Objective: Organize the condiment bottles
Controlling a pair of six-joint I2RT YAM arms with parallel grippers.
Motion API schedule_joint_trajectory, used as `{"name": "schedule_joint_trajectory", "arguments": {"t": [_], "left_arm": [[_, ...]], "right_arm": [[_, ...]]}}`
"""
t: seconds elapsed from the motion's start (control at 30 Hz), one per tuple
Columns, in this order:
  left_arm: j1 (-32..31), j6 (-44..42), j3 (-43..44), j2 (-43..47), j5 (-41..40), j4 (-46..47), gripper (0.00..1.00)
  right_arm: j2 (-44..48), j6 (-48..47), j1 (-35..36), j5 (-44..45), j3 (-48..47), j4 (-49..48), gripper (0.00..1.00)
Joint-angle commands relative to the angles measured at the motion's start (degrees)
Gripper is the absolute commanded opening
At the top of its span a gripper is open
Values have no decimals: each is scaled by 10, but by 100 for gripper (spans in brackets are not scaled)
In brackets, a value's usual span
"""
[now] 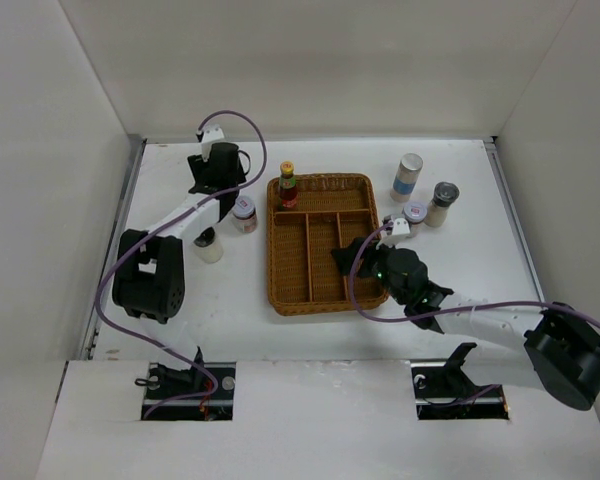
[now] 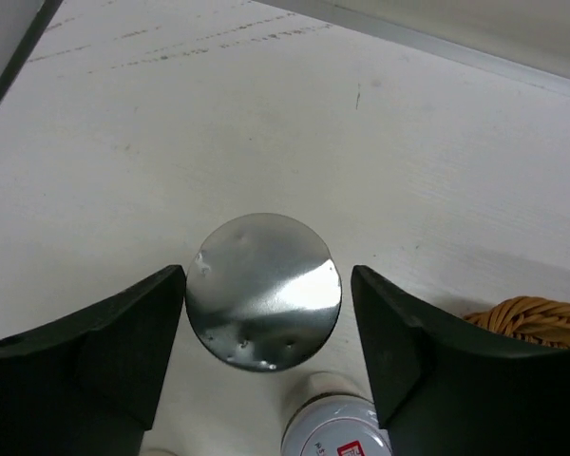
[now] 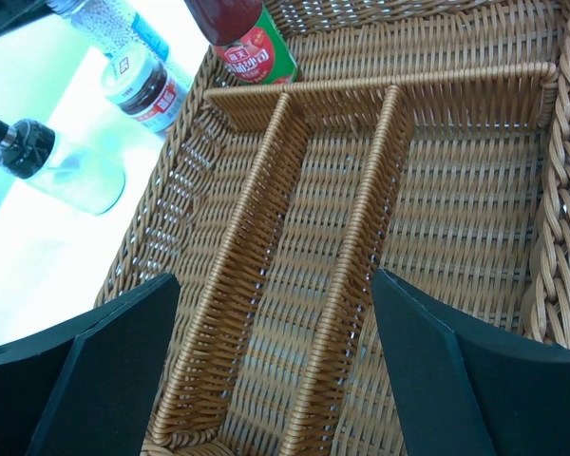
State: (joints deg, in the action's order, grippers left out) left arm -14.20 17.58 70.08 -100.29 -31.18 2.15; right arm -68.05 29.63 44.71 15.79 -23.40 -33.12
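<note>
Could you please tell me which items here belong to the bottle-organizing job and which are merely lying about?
Job:
sauce bottle
black-capped bottle
three silver-lidded cylinders
two short jars

Not bottles:
wicker tray, which so far holds only the sauce bottle

The white table [image 1: 460,270] carries a brown wicker tray [image 1: 292,265], which lies under the right claw [image 1: 345,256] and off to the right of the left claw [image 1: 218,170]. A silver-lidded cylinder [image 2: 263,290] stands on the table between the left claw's fingers. A purple-topped jar [image 1: 244,212] is just behind that claw, and a black-capped bottle [image 1: 208,245] sits further back beside its arm. To the right of the right claw, off the tray's rim, stand a second silver-lidded cylinder [image 1: 408,176], a third cylinder [image 1: 442,204] and a second purple-topped jar [image 1: 415,213].
</note>
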Motion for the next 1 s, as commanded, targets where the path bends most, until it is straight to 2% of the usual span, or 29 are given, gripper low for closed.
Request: {"name": "schedule_joint_trajectory", "arguments": {"t": [0.0, 0.07, 0.17, 0.23, 0.47, 0.67, 0.87, 0.97], "left_arm": [[11, -2, 32, 3, 5, 19, 61], [16, -2, 32, -2, 9, 19, 54], [23, -4, 28, 5, 9, 18, 35], [23, -1, 11, 36, 2, 34, 30], [-9, -26, -52, 213, -71, 115, 29], [-104, -56, -110, 322, -98, 123, 29], [-228, -49, -144, 360, -106, 78, 30], [-271, -33, -147, 343, -107, 84, 30]], "right_arm": [[-4, 2, 3, -12, -4, -24, 89], [9, -3, 3, -7, -1, -27, 89], [7, 3, -2, -12, 5, -32, 89], [12, 3, -1, -12, 1, -24, 89], [6, 5, -3, -13, 2, -30, 89], [-2, 9, -6, -13, 3, -34, 89], [3, 11, -13, -8, 9, -39, 89], [3, 10, -13, -5, 11, -45, 89]]}}
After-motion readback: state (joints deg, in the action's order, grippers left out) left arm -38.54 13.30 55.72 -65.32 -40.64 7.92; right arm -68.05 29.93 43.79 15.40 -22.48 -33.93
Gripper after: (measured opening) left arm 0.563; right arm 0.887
